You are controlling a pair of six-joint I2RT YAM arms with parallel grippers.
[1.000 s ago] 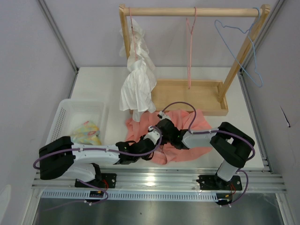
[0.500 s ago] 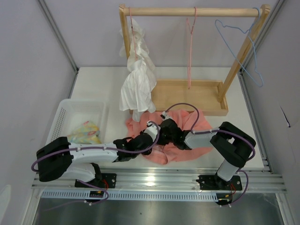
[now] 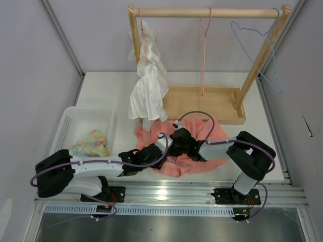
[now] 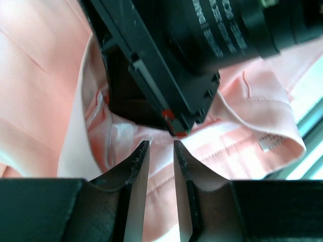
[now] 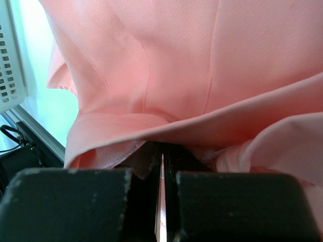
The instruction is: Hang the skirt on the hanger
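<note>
From the top camera I count two arms, both bent in over one skirt (image 3: 214, 135) that lies crumpled on the table (image 3: 111, 96), in front of the rack (image 3: 209, 12) and its wooden base tray. The left gripper (image 3: 166, 147) and right gripper (image 3: 173, 146) meet tip to tip over the skirt's near-left part. On the rail hang one bare pink hanger (image 3: 203, 55) near the middle, well apart from the skirt, and one blue hanger (image 3: 262, 50) at the right end. At the left end one white garment (image 3: 149, 85) hangs, with a second pink wire running down into it. One white basket (image 3: 83, 123) sits at the left with one yellow-and-blue cloth (image 3: 91, 142) in it.

On my left wrist camera, the two fingers (image 4: 139, 161) stand slightly apart with a narrow gap. Pink cloth shows through it, but I cannot tell whether any is caught there. The black body of the right gripper sits just beyond my fingertips, on the folded waistband. One small white label (image 4: 265, 142) shows on the band at the right.

On my right wrist camera, the two fingers are pressed nearly together, with only a sliver between them, pinching a fold of the skirt that drapes over their tips. The basket's wall shows at the left edge.
</note>
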